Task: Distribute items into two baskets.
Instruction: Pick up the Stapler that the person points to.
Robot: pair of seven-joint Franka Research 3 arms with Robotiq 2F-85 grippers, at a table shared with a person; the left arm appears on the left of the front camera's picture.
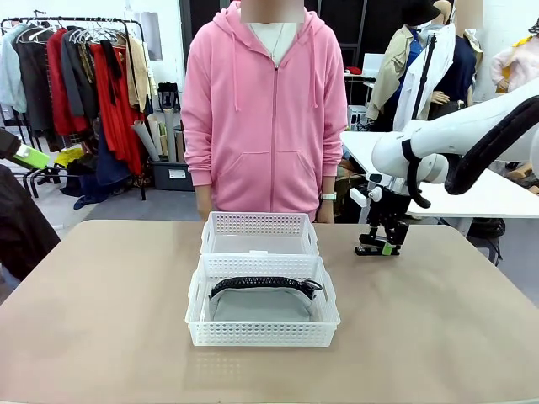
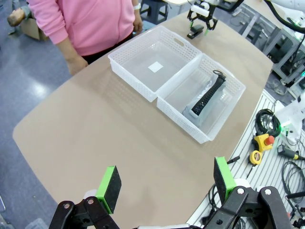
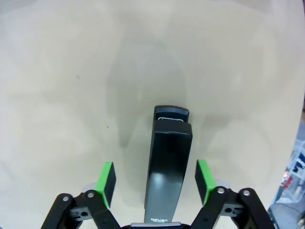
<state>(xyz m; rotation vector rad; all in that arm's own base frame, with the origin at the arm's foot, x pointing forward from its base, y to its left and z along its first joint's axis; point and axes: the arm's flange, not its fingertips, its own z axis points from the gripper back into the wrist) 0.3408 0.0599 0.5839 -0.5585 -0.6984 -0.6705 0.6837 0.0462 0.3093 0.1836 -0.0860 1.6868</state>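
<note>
Left end effector is hovering high off the 9 o'clock side of the tabletop. Its pads are standing wide apart and gripping nothing. It is judged to be parked there to keep the work zone free.

At the tabletop's centre the two baskets are sitting with their long sides touching. The near basket, on the robot's side, is carrying the grey pouch, which is lying flat with its black ridged strap arching along the far edge. That item is judged sorted. The far basket, at 12 o'clock from the near one, is showing only a small white label on its floor, so it is likely awaiting the second item.

The stapler is lying on bare tabletop at roughly 2 o'clock from the baskets. The right end effector is reaching down over it, pads apart and straddling its narrow width. A gap is showing on each side, so no clamp is made yet.

The person is standing at 12 o'clock, arms hanging down.
</note>
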